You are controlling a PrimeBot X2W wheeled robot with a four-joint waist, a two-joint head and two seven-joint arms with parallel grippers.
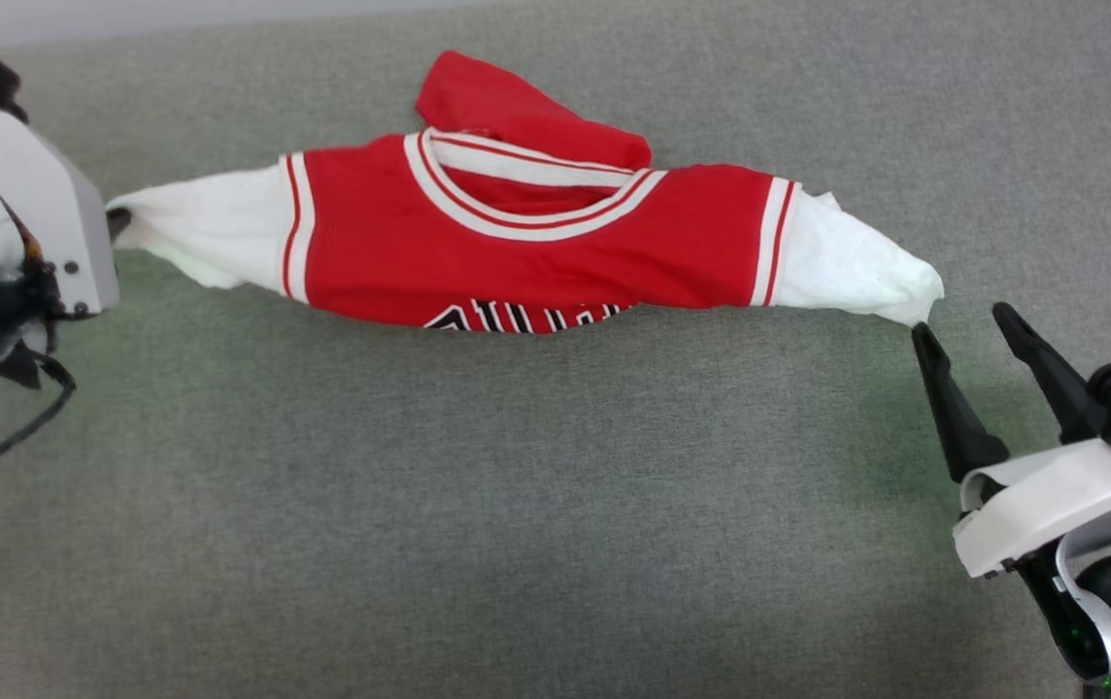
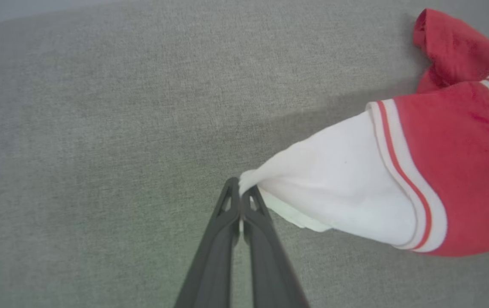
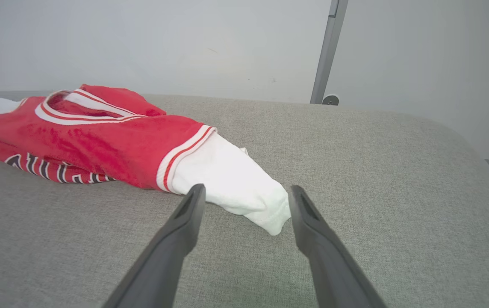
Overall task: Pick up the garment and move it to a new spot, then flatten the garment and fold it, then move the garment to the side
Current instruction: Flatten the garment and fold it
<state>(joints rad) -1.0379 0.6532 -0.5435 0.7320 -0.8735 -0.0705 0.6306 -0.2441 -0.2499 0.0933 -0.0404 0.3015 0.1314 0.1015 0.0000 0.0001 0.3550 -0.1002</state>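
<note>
Head view: the garment [image 1: 517, 252] lies bunched on the grey surface [image 1: 536, 505], white sleeves drawn out to either side. Left gripper [image 2: 241, 191] — jaws together, clamped on one sleeve's tip. Right gripper [image 1: 962, 322] — jaws apart, at the other sleeve's tip, not gripping it.

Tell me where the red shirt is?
Head view: the garment stretches across the grey surface, one white sleeve pinched in the left gripper, the other sleeve's tip beside the open right gripper.
</note>
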